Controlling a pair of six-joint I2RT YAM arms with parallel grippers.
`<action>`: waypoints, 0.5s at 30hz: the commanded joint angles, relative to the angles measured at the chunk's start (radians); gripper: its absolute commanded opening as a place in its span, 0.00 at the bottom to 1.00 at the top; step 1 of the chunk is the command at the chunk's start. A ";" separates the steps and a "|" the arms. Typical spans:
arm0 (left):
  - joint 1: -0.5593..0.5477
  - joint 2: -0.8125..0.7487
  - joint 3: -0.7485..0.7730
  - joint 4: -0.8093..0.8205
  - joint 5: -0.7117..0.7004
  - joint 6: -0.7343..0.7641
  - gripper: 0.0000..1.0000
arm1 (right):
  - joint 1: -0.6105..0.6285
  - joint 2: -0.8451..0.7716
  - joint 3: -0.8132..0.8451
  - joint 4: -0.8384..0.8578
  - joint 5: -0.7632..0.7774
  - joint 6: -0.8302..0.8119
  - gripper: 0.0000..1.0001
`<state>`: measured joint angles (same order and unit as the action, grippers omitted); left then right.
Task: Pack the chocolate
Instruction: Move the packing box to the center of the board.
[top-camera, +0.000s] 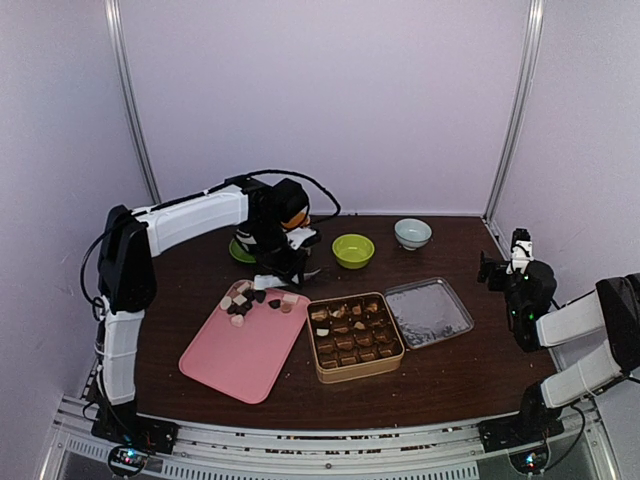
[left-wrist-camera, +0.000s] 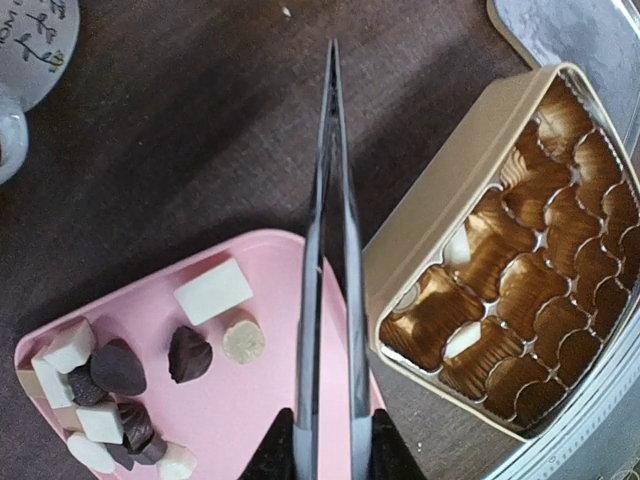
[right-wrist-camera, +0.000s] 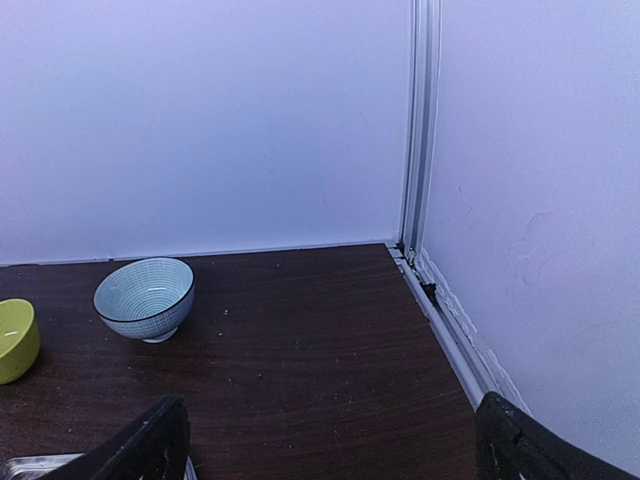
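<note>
Where the table (top-camera: 470, 370) is nearest, a pink plastic tray (top-camera: 240, 365) sits left, its far end carrying chocolate (left-wrist-camera: 110, 400) — dark, white and tan pieces. Just right: open square gold tin (top-camera: 360, 372), a few pieces in its brown cups (left-wrist-camera: 560, 300); silver lid (top-camera: 428, 312) beside it. The left gripper (left-wrist-camera: 332, 450) clamps metal tongs (left-wrist-camera: 330, 200) over the tray's far edge. The right gripper (right-wrist-camera: 335, 445) — spread wide, far right. Farthest: round lime-green bowl (top-camera: 353, 250), blue-white bowl (right-wrist-camera: 145, 297).

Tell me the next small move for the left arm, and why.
Probably ease the tongs open and swing them toward the pink tray. Their tips look pinched together with nothing between them, above bare table beside the tin, while loose chocolate lies on the tray.
</note>
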<state>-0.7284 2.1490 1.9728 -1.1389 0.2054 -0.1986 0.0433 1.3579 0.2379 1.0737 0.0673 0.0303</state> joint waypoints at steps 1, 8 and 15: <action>-0.045 -0.029 0.003 -0.046 0.010 0.054 0.14 | -0.006 0.001 0.008 0.021 -0.001 0.002 1.00; -0.135 -0.021 -0.019 -0.084 0.032 0.059 0.15 | -0.006 0.001 0.008 0.022 -0.001 0.002 1.00; -0.152 -0.033 -0.032 -0.136 0.140 0.081 0.16 | -0.006 0.002 0.009 0.022 -0.001 0.002 1.00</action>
<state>-0.8761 2.1536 1.9465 -1.2224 0.2646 -0.1497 0.0433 1.3579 0.2379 1.0737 0.0673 0.0299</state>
